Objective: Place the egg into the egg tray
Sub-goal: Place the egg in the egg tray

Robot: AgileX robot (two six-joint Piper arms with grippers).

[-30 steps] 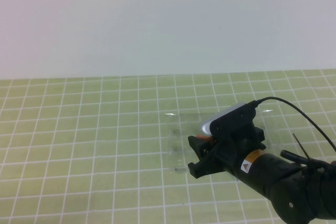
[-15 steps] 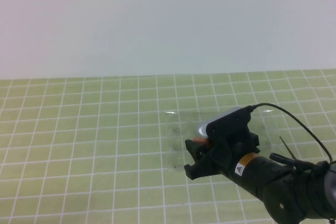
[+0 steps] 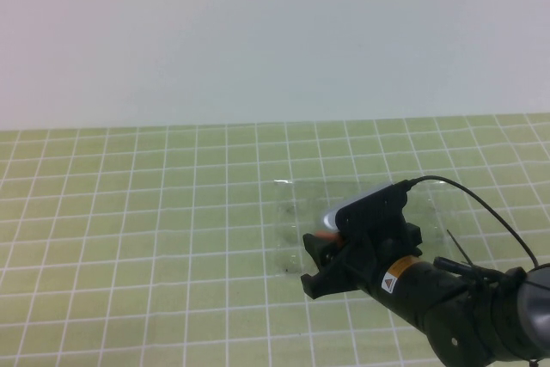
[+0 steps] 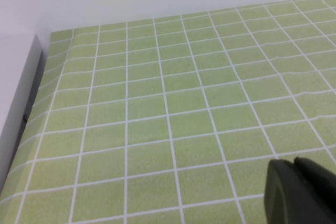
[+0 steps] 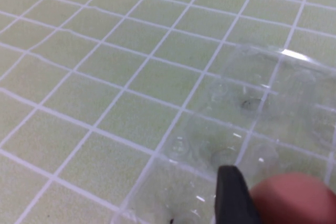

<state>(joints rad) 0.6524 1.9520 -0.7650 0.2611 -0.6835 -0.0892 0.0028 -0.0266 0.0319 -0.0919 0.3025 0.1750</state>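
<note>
My right gripper (image 3: 320, 257) is shut on the orange-brown egg (image 3: 326, 235) and holds it low over the clear egg tray (image 3: 292, 221), near the tray's middle. In the right wrist view the egg (image 5: 294, 198) sits against one black finger (image 5: 232, 195), just above the tray's shallow cups (image 5: 247, 103). The arm hides much of the tray's right part in the high view. My left gripper (image 4: 294, 167) shows only in the left wrist view, shut and empty above bare green tiles, away from the tray.
The table is a green grid mat (image 3: 129, 212) with a pale wall behind it. A grey-white raised edge (image 4: 16, 103) runs along one side of the mat in the left wrist view. A black cable (image 3: 481, 204) loops over my right arm.
My right gripper has moved down and slightly toward the near left with the egg, ending lower over the tray. The tray has slid slightly toward the back.
</note>
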